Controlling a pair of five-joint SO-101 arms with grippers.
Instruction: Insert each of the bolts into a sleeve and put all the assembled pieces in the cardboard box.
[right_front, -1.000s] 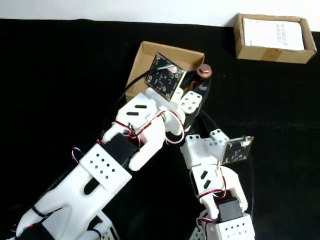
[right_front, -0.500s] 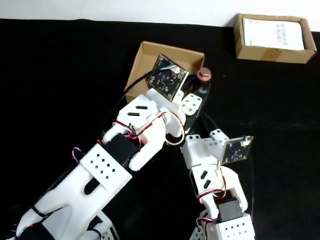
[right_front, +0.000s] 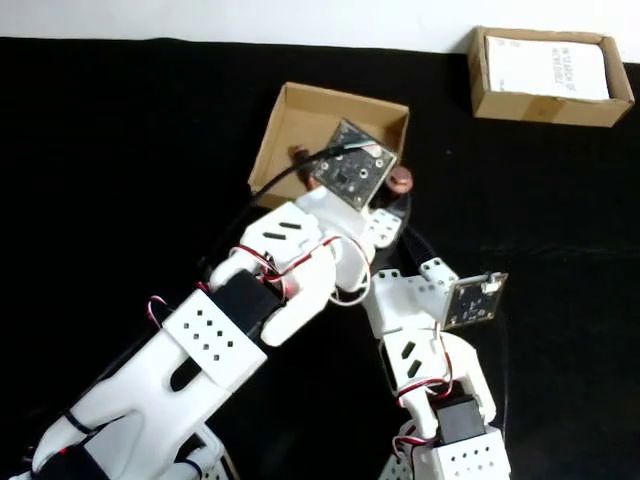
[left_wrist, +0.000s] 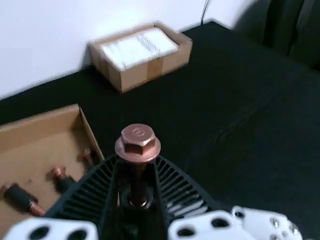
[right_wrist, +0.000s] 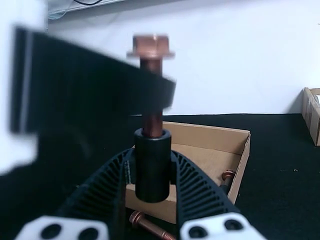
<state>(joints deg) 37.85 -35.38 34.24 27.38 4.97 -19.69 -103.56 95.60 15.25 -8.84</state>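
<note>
Left pincer (left_wrist: 136, 172) clamps the bolt (left_wrist: 137, 142) shank, head up; right pincer (right_wrist: 151, 159) grips the upright sleeve (right_wrist: 151, 177) directly beneath. Push straight down along that shared axis. The cardboard box (right_front: 300, 95) lies at 10 o'clock.

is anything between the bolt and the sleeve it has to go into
Nothing between them: the shank of the bolt already enters the top of the sleeve. Only the left fingers, clamped on the shank above it, would likely stop it seating fully.

count from here: two cardboard boxes, near box (right_front: 292, 120) beside the left tool (left_wrist: 136, 167), far box (right_front: 540, 108) well past it. one bolt (left_wrist: 137, 144) in that tool, one sleeve (right_wrist: 151, 172) in the right tool (right_wrist: 151, 156). roughly three pieces (left_wrist: 19, 196) in the near box, blurry. one loose bolt (right_wrist: 149, 224) under the right tool.
</note>
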